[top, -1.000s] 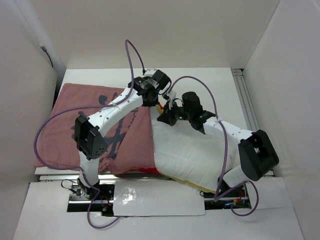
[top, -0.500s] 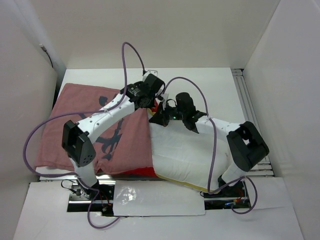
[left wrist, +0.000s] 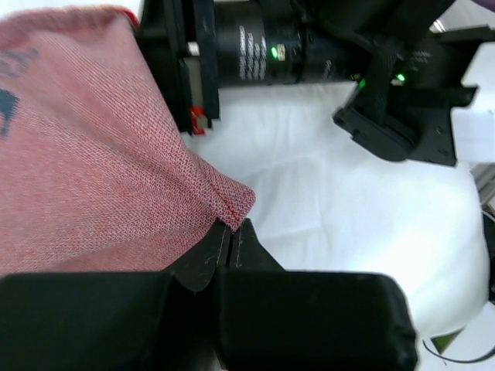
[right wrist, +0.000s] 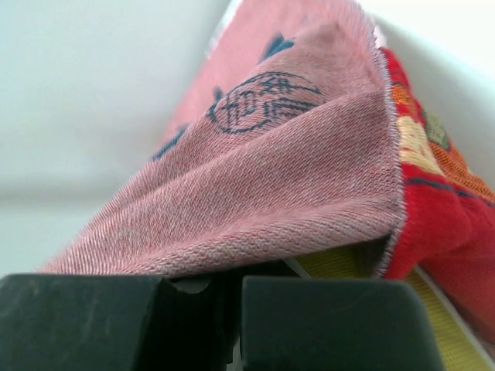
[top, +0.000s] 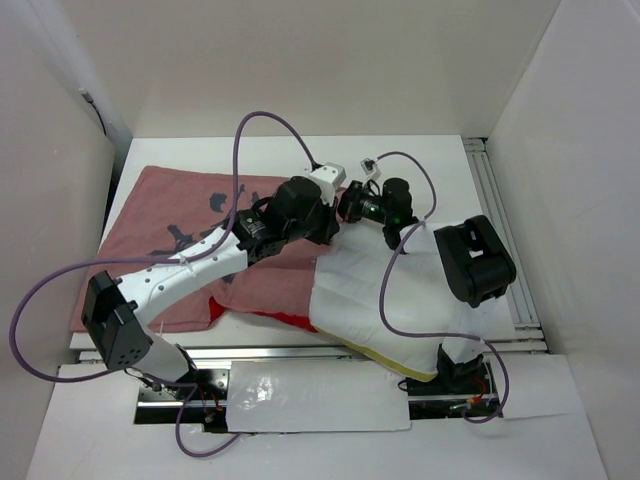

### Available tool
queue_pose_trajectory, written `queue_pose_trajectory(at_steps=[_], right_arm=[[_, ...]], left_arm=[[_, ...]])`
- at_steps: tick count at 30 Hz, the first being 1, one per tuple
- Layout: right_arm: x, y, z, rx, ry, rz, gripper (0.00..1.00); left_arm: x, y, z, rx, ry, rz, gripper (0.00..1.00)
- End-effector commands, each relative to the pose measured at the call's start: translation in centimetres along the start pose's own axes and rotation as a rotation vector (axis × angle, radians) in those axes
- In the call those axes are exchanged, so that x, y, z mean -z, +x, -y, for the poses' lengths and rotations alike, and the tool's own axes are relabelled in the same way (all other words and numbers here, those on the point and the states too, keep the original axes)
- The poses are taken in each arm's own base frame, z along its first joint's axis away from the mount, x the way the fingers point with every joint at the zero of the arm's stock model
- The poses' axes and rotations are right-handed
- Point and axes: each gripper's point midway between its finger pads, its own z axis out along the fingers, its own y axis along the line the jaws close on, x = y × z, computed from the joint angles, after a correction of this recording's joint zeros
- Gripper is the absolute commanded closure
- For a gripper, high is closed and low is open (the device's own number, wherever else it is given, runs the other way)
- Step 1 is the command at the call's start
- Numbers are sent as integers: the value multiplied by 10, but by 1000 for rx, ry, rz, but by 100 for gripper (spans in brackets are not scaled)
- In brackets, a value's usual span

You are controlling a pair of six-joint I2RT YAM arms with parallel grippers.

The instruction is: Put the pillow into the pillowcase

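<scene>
No text is coming through legibly: the pillowcase (top: 150, 215) is bearing dark brush calligraphy (top: 215, 203) and a round emblem (right wrist: 263, 100), both too folded to read.

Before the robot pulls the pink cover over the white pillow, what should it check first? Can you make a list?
1. The left gripper pinches the pillowcase hem: ok.
2. The right gripper is shut on the pink top layer: ok.
3. Mouth open, pink layer lifted off the red face: ok.
4. Pillow corner in the mouth: ok, its yellow piping shows under the pink layer.
5. Whole pillow inside: not ok, most lies outside.
6. Grippers clear of each other: cannot tell, they sit very close.
</scene>
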Motion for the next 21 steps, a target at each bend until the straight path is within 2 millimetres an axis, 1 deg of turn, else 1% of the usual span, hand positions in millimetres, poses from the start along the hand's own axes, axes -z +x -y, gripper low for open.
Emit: queue_pose_trajectory(at_steps=[1,2,3,4,5,6,7,8,9,10,11,12,13,14,15,16,17,18,19,20,21], right_arm=[[6,-73,-53,66,-203,214,100],[0,-74,-42,16,-160,208,100],[-2,-76,-28,14,-123,208,100],[-7,-81,-26,23,-110,200,100],[-8,-84,-12,51,-67,200,97],[-10,-81,8,15,7,174,90],[-10,-76,17,20,42,159,84],[-6,-77,29,6,87,161,63],[-1,-74,42,-32,131,142,52],[4,-65,46,-55,157,129,41],[14,-70,49,-42,190,135,34],[24,-61,63,-82,278,102,25],[44,-51,80,-103,422,60,23],[44,-66,69,-44,402,81,21],[63,-49,92,-93,577,24,19],[73,-57,94,-77,653,22,18],[85,-54,100,-81,734,9,17],[106,-49,106,-85,849,-3,16],[116,-49,106,-77,895,-5,16],[130,-45,110,-86,945,-6,14],[147,-49,105,-73,1006,17,12]], left_arm=[[-11,-2,27,-31,125,17,100],[-14,-5,29,-30,126,20,100],[-26,1,28,-32,118,-5,100],[-33,4,28,-33,111,-23,100],[-39,10,20,-35,67,-53,100],[-54,5,20,-37,42,-68,91],[-60,4,14,-31,-4,-79,86],[-59,-4,14,-34,-27,-97,85],[-62,-3,13,-24,-46,-116,76],[-64,-1,12,-26,-52,-135,70],[-63,-3,11,-18,-64,-132,61],[-60,-2,11,-18,-64,-134,54],[-49,-3,10,-3,-62,-125,43],[-41,-17,12,1,-59,-81,36],[-36,-12,8,14,-69,-81,30],[-28,-16,7,16,-74,-58,24],[-20,-17,4,29,-84,-46,5],[-4,-15,2,30,-80,-36,0],[3,-15,-2,47,-95,-23,0],[11,-8,-5,57,-102,-37,0],[14,12,-15,77,-134,-72,0]])
